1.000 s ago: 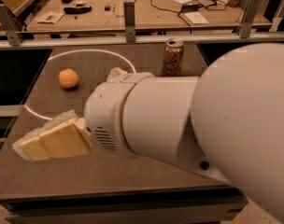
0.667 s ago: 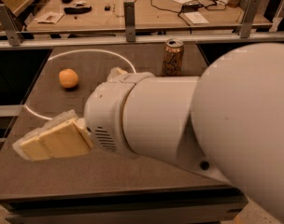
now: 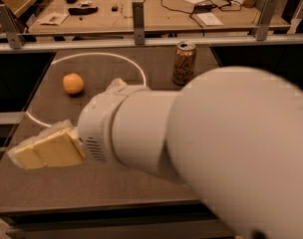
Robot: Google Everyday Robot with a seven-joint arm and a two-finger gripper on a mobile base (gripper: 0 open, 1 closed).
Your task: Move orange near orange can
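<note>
Slightly leftward since a second ago sit the big white arm [image 3: 216, 148] and its tan gripper [image 3: 47, 152], low at the near left; clenched or released, I cannot tell. Under it lies the dark surface [image 3: 67, 193]. Beyond is a railed, cluttered workbench [image 3: 156, 14]. The orange can [image 3: 184, 63] stands just right of centre beyond the gripper, and the orange [image 3: 73, 83] lies just beyond, untouched.
</note>
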